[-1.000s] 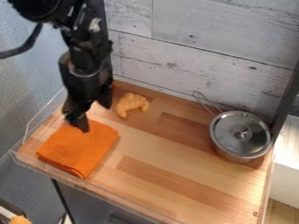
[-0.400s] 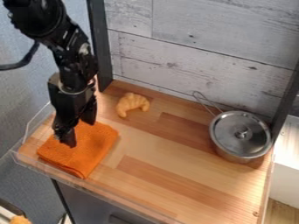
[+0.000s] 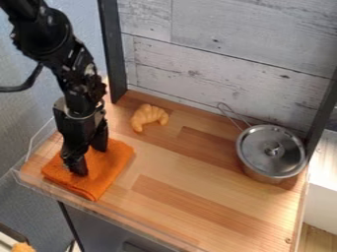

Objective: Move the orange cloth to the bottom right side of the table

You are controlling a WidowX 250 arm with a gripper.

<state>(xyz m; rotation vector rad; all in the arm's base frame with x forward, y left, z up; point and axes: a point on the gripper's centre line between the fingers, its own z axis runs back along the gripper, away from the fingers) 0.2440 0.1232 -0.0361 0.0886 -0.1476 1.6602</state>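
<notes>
Cloth (image 3: 111,170) at nine o'clock on table (image 3: 197,197), under spread gripper (image 3: 89,159). Probably light, soft, limp, not fragile; best pinched deep near middle, all folded layers together.

Three kinds of thing on the desk (image 3: 191,197), one of each.
One cloth (image 3: 112,167), one croissant (image 3: 149,116) and one pot (image 3: 263,178), with one lid (image 3: 258,141) and one wire handle (image 3: 227,109); two dark posts (image 3: 113,49) by the wall (image 3: 217,34); one cut-off orange thing (image 3: 22,247) at the lower left edge, too little seen to name.
</notes>
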